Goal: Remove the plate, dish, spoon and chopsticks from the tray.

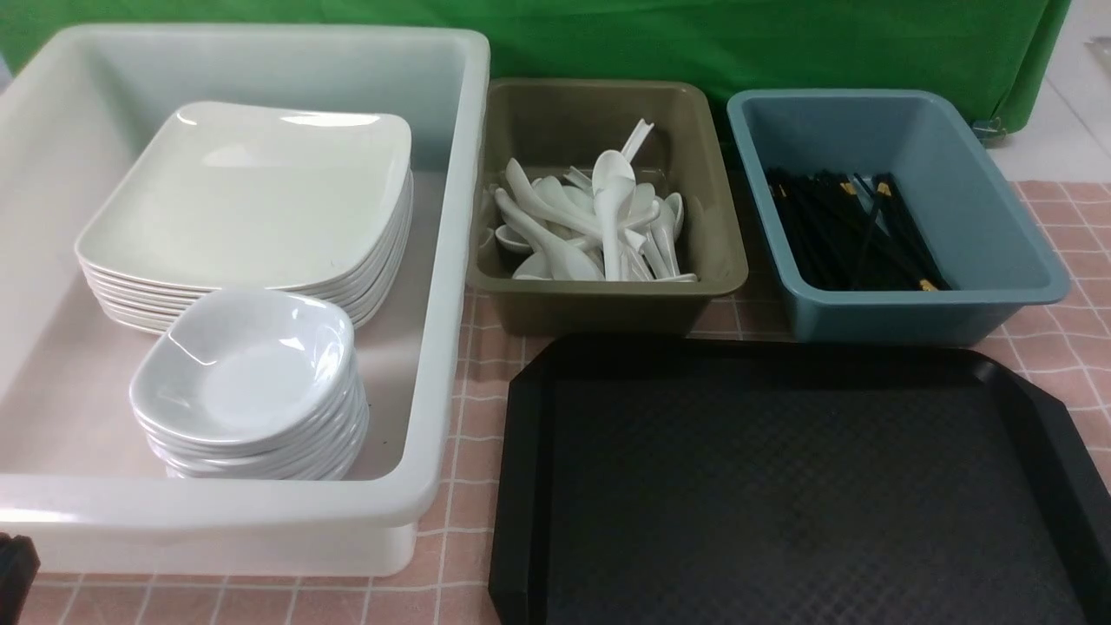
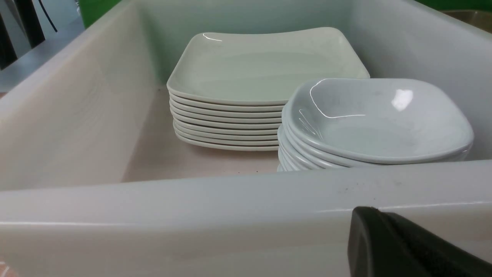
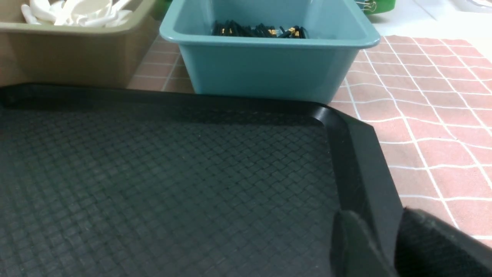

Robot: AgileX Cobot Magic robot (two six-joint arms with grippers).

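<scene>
Now the tray (image 1: 798,486) is seen lying flat on the pink checked cloth (image 1: 1063,338) at the near right, black, with cut corners, a raised rim and a fine woven texture; its long axis runs left to right across the front view. Nothing is seen on its surface. The plate (image 1: 252,195) is found on top of a stack of like plates in the white tub (image 1: 451,260) at the left, large, glossy, rounded-square with an upturned rim. Just in front of that stack, the dish (image 1: 243,369) is set on top of a stack of small faintly grey-blue bowls, touching the plate stack. The spoons (image 1: 599,221) are heaped in the olive bin (image 1: 608,286) behind the tray, handles pointing many ways. The chopsticks (image 1: 855,230) are laid in the blue bin (image 1: 903,304) to the right of it, black with gold bands, their length running mostly from near to far.

The left gripper (image 2: 403,246) is held together outside the tub's near wall, holding nothing. The right gripper (image 3: 388,246) is held part open, higher than the tray's rim.
</scene>
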